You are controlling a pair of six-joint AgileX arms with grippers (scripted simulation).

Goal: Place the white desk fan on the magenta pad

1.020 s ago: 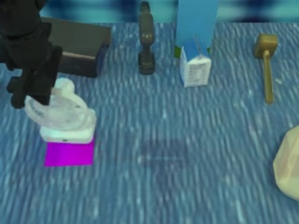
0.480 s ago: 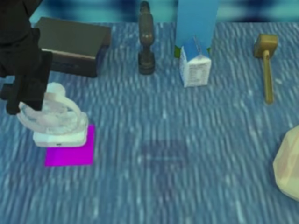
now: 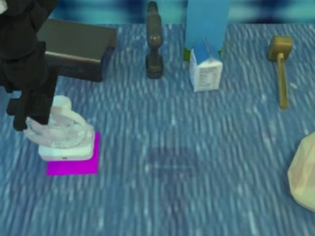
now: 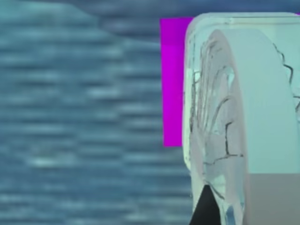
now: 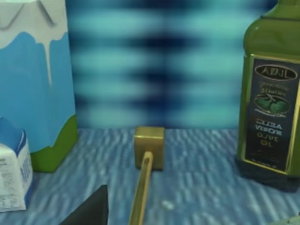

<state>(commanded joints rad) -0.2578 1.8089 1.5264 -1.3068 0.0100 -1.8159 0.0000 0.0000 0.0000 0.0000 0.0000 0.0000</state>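
A blue streaked table (image 3: 172, 196) fills the scene, with a blurred blue band behind its far edge. Near the left edge, toward the front, the white desk fan (image 3: 61, 135) stands with its rectangular base over the far part of the magenta pad (image 3: 74, 164), which shows as a strip in front of the base and along its right side. The base seems to overhang the pad's far-left corner, so the fan looks set too far back and a little too far left.

The left gripper (image 3: 29, 105) is at the fan's grille from the far-left side. In the left wrist view the fan (image 4: 220, 122) fills the right part of the frame with one dark fingertip (image 4: 206, 211) against it, which reads as pinching the fan by its rim, though the second finger is hidden.

To finish well, I judge the fan should shift slightly toward the front edge and right until magenta shows evenly around the base, then go down flat before the fingers let go. The grip is high on the fan, so a tilted release could tip it.

Along the far edge stand a dark box (image 3: 78, 46), a dark dumbbell (image 3: 153, 44), a tall blue carton (image 3: 206, 19) and a milk carton (image 3: 205, 69). A wooden mallet (image 3: 280, 64) lies toward the far right corner, and a beige object (image 3: 302, 172) sits at the right edge. The right wrist view adds an olive oil bottle (image 5: 269, 93). The right arm is parked out of the top view; whether its fingers are spread cannot be told.
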